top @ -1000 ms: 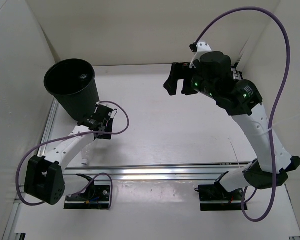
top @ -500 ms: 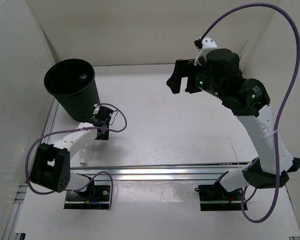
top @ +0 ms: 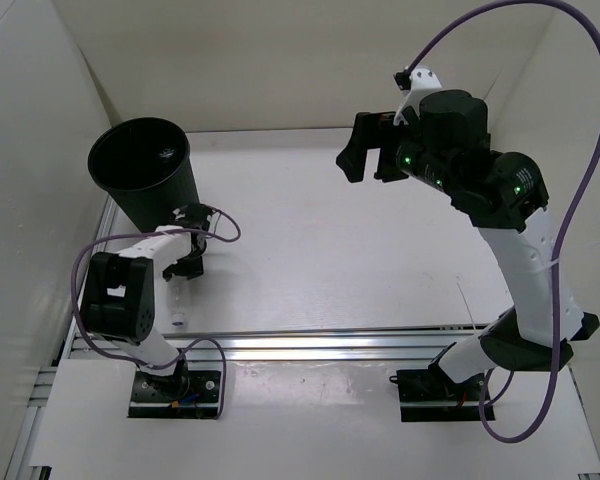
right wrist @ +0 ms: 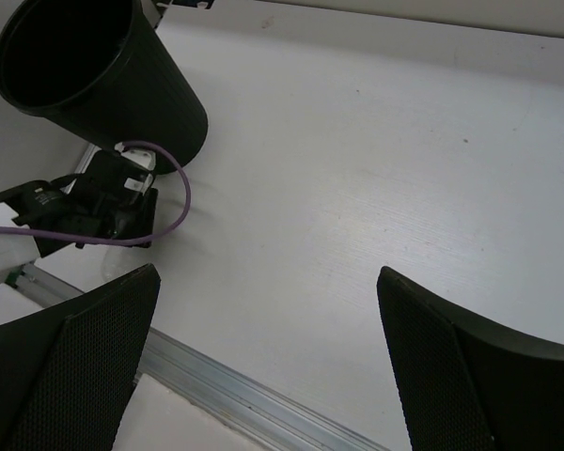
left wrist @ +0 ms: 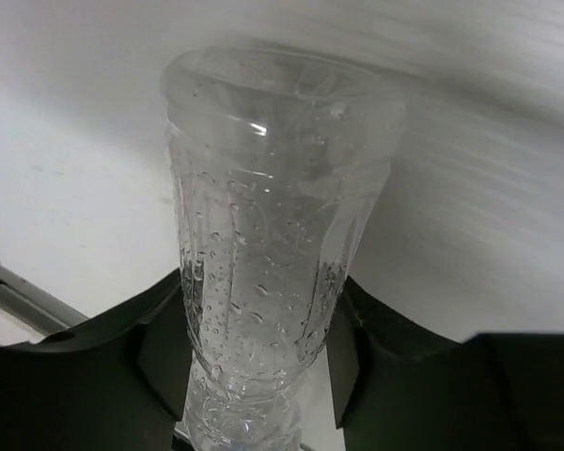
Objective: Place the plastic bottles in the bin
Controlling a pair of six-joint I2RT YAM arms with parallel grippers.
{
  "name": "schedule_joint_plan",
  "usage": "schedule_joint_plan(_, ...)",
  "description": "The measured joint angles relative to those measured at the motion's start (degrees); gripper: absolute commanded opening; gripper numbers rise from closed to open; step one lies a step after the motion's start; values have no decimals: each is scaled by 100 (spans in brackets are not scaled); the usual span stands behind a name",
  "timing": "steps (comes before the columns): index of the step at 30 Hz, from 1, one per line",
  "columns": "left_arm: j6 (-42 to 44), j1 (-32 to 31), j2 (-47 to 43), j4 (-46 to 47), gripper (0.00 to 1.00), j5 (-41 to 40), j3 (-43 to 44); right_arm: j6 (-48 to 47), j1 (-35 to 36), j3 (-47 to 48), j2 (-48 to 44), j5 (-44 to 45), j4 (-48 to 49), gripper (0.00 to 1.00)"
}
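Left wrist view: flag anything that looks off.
Nothing looks broken or spilled. The clear unlabelled bottle held in the left gripper is beaded with droplets, so it may hold leftover moisture.

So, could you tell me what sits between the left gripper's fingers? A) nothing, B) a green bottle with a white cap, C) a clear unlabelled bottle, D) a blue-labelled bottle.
C: the left wrist view shows a clear unlabelled bottle, beaded with droplets, between the fingers of the left gripper.

table: white, matte | bin: upright, far-left corner | metal rail: along near edge
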Motion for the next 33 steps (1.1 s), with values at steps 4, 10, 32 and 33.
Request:
schedule_joint_plan(4,-354,-774,-61,-435,46,531,446,15,0,-98,-4,74,-39,100)
schedule_joint_plan(10,-807,-2837,-175,-1366,46,916,2124,92,0,-474,2,122,-66,100)
schedule_joint_plan(32,743,-232,223,737,100,-2033,6957,293,-151,-1209,-522,-129,-24,100)
schedule_joint_plan(33,713,-118,409,726,100,-1954,6953,306,-153,-1241,-610,-136,-57,100)
